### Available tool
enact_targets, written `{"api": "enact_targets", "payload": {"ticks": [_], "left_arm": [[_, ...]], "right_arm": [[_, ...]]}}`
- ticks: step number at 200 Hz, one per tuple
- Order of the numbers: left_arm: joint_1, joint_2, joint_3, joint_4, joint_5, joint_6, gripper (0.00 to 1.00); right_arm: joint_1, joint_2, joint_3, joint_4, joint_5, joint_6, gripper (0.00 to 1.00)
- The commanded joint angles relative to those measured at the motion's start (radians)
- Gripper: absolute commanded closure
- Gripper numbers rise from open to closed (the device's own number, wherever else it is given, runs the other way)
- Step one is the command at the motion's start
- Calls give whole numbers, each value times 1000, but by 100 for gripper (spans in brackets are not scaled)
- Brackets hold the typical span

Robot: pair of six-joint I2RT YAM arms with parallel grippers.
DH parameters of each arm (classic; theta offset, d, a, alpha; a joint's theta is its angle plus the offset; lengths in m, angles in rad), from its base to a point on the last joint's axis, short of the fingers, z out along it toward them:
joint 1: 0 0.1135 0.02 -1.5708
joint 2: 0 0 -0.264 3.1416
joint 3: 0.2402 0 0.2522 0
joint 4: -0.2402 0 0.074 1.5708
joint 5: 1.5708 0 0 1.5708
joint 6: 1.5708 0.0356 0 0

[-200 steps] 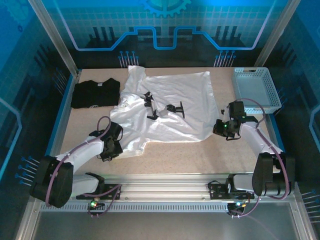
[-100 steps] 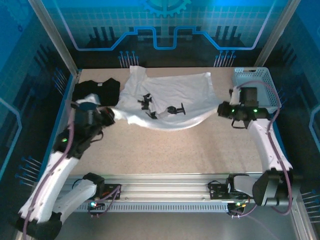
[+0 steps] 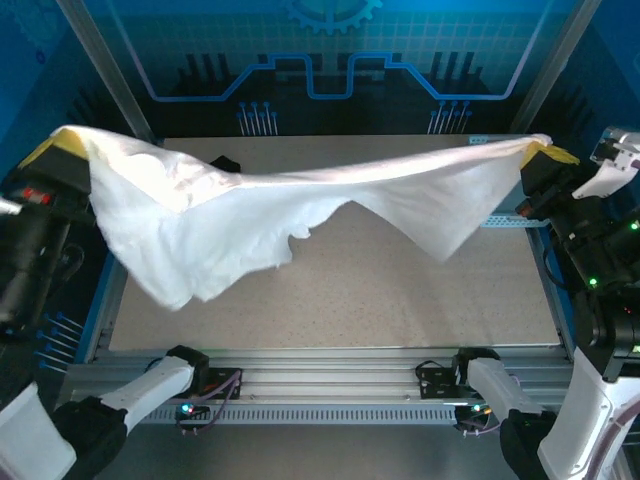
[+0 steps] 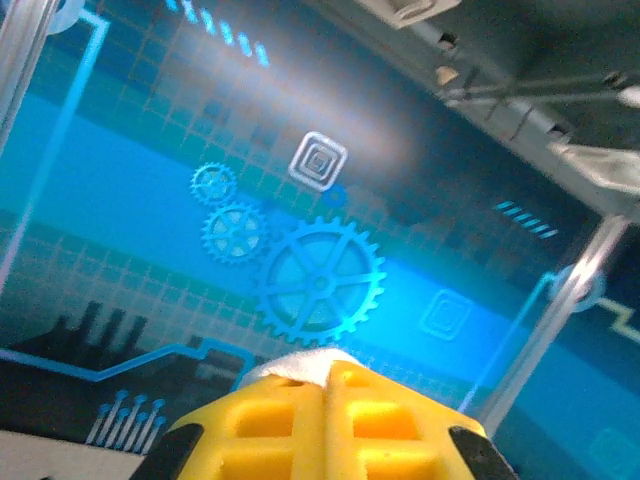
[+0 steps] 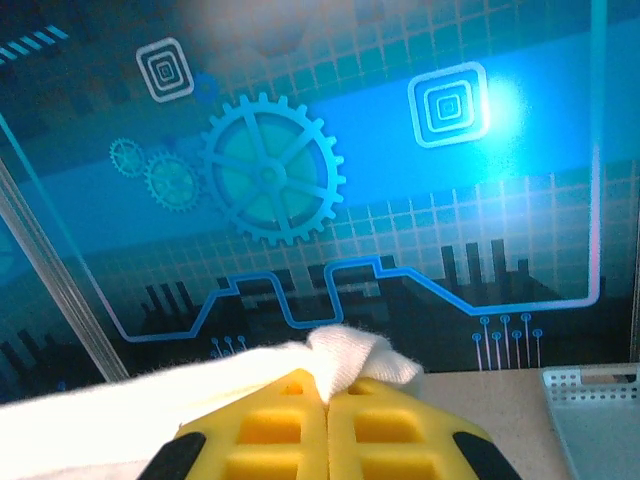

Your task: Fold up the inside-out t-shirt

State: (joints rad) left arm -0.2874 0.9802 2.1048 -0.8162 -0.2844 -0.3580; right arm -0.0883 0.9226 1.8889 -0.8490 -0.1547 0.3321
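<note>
Over the table [image 3: 400, 290] I have the inside-out t-shirt [image 3: 250, 210] stretched in mid-air, sagging in the middle. I judge no fold is made yet; laying it flat and folding remain. The left jaws and right jaws each pinch one end, closed tight.

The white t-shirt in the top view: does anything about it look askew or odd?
Yes. The white t-shirt hangs in the air above the table, pinched at each end by shut jaws. It is lopsided: a big crumpled mass droops on the left, only a small flap on the right.
</note>
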Motion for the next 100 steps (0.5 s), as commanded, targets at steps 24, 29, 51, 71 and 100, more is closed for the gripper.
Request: {"api": "enact_targets", "payload": {"ticks": [24, 29, 51, 71, 100], "left_arm": [[158, 308, -21, -3, 54, 30, 100], [171, 339, -3, 4, 58, 33, 100], [190, 465, 79, 54, 54, 80, 100], [194, 567, 176, 66, 59, 109, 100], [195, 620, 262, 85, 104, 113, 100]], "right_arm": [[-13, 159, -89, 42, 24, -12, 94], [-12, 179, -95, 64, 24, -15, 94], [-12, 284, -92, 148, 28, -26, 95], [-11, 374, -51, 188, -2, -22, 95], [-6, 434, 5, 186, -32, -35, 95]]}}
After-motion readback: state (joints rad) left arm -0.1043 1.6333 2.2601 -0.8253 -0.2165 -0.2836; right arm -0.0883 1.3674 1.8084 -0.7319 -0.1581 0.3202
